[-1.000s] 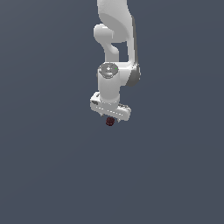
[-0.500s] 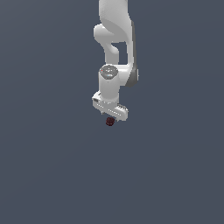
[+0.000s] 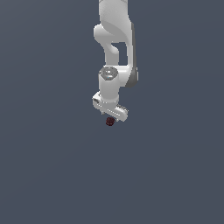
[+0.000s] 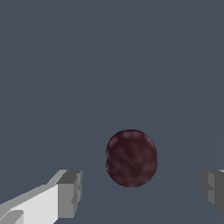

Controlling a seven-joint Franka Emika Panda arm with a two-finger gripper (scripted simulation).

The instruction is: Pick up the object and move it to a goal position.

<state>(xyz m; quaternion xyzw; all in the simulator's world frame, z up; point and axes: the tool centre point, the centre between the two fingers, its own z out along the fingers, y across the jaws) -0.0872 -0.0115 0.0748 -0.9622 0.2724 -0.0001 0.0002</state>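
hanging from the white arm [image 3: 114, 43], the claw [image 3: 110, 117] points downward over the plain dark grey table [image 3: 52, 175], and the small dark red lump [image 3: 110, 121] is directly under it. in the wrist view the lump [image 4: 131, 157] sits between the two grey fingertips [image 4: 70, 192], with empty space on both sides, so the claw is spread apart and does not touch it. the gap on the side of the second fingertip, which only shows at the edge of the picture, looks somewhat wider than the gap on the other side, so the lump is not exactly in the middle, but it is well inside the opening.

the lump is almost round, only a little taller than wide in the wrist view, so i think its long axis matters little for the grip; the fingers can close on it from any side. whether the lump rests on the table or the claw is low enough around it i cannot tell for sure, because the flat grey ground gives no shadow or edge. my judgement is that the picking step is in hand and not yet done: the coming move depends on the lump staying between the fingers while they close. no goal mark is visible in either view.
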